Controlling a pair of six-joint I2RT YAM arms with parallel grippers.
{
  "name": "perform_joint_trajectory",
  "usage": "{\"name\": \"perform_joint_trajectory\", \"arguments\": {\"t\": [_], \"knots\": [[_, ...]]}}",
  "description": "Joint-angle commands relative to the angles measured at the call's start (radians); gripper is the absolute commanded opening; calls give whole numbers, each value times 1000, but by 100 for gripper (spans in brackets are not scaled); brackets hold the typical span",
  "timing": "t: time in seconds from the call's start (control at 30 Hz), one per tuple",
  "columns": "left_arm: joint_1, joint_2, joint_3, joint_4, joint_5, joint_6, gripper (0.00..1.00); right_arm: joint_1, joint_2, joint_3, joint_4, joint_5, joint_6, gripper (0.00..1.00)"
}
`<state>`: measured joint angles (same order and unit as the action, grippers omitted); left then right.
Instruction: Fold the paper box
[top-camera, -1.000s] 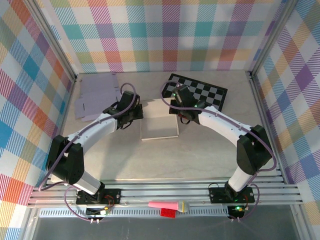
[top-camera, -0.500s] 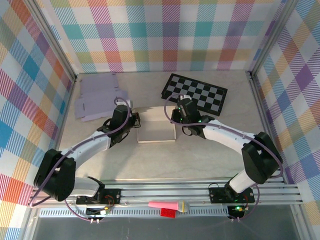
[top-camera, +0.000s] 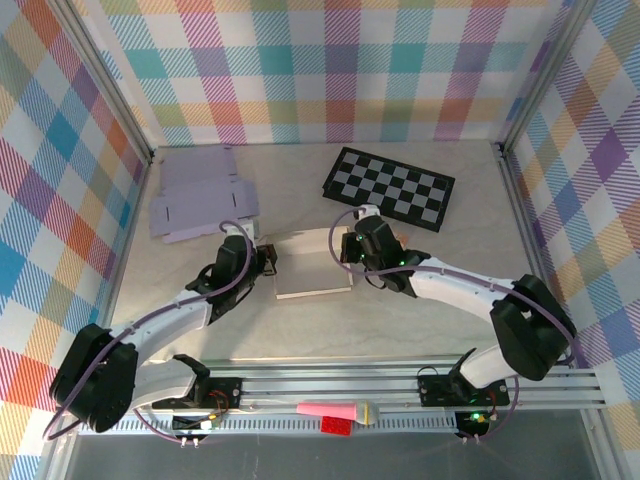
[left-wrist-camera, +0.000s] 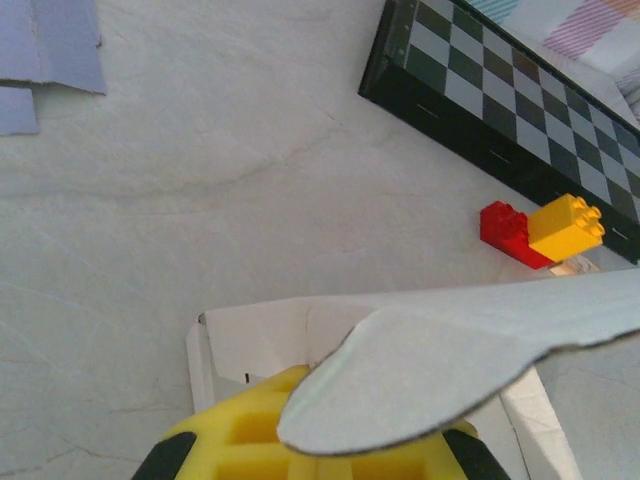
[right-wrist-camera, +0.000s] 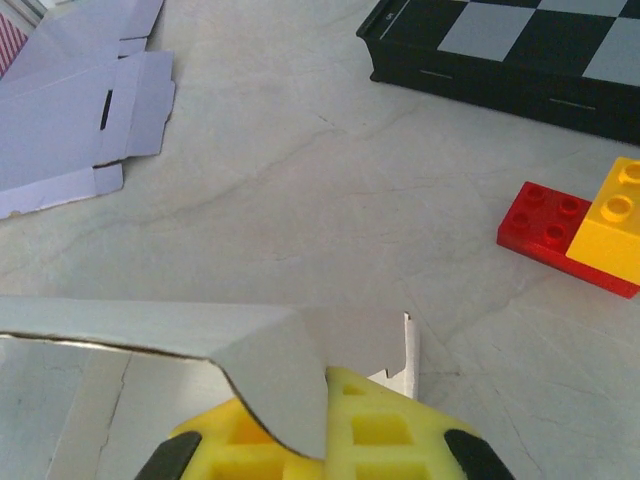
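The white paper box (top-camera: 315, 268) lies half-formed on the table between my two arms. My left gripper (top-camera: 268, 262) holds its left edge and my right gripper (top-camera: 345, 252) holds its right edge. In the left wrist view the yellow fingers (left-wrist-camera: 235, 440) are shut on a rounded grey flap (left-wrist-camera: 450, 365), with the box's white wall (left-wrist-camera: 265, 335) just beyond. In the right wrist view my gripper (right-wrist-camera: 328, 405) is shut on a curved flap (right-wrist-camera: 275, 375) pinched between its yellow fingers (right-wrist-camera: 390, 435), with a white tab (right-wrist-camera: 408, 355) beside them.
A black-and-white chessboard (top-camera: 390, 188) lies at the back right. Flat lilac cardboard blanks (top-camera: 198, 195) lie at the back left. A joined red brick (right-wrist-camera: 545, 225) and yellow brick (right-wrist-camera: 615, 225) sit on the table right of the box, in front of the chessboard.
Both grippers have drawn back toward the near edge, bringing the box with them. The arms now lie lower and more folded, with the elbows pushed outward.
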<state>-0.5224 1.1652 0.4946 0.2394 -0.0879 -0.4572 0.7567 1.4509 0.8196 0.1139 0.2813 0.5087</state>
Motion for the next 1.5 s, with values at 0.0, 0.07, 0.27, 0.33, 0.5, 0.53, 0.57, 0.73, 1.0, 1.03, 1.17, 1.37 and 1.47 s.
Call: {"name": "perform_joint_trajectory", "arguments": {"t": [0.0,0.07,0.27,0.33,0.5,0.53,0.57,0.73,1.0,1.03,1.17,1.37,1.47], "knots": [[-50,-44,-41,88,23,-16,0,29,-33,-36,41,-27,-34,0],[-71,-65,-66,93,6,-15,1,33,-42,-57,39,-27,-39,0],[-132,-102,-115,76,-37,-15,1,53,-69,-104,39,-42,-50,0],[-151,-109,-119,64,-56,-18,1,60,-78,-108,34,-52,-50,0],[-195,-104,-111,30,-126,-13,1,71,-76,-121,-5,-53,-41,0],[-207,-103,-105,15,-151,-8,1,71,-78,-128,-14,-50,-37,0],[-217,-100,-106,11,-168,-5,1,72,-82,-137,-21,-50,-32,0],[-253,-92,-117,-3,-232,-7,1,72,-124,-145,-94,-53,-9,5],[-277,-68,-119,-9,-273,-6,1,72,-170,-73,-288,-86,89,19],[-278,-64,-118,-9,-277,-6,1,72,-174,-61,-319,-100,106,24],[-281,-60,-111,-6,-291,2,1,72,-222,-4,-453,-158,153,39],[-280,-65,-103,-14,-299,11,1,70,-365,110,-645,-147,201,64],[-281,-71,-99,-18,-300,14,1,61,-386,202,-747,-114,202,70]]}}
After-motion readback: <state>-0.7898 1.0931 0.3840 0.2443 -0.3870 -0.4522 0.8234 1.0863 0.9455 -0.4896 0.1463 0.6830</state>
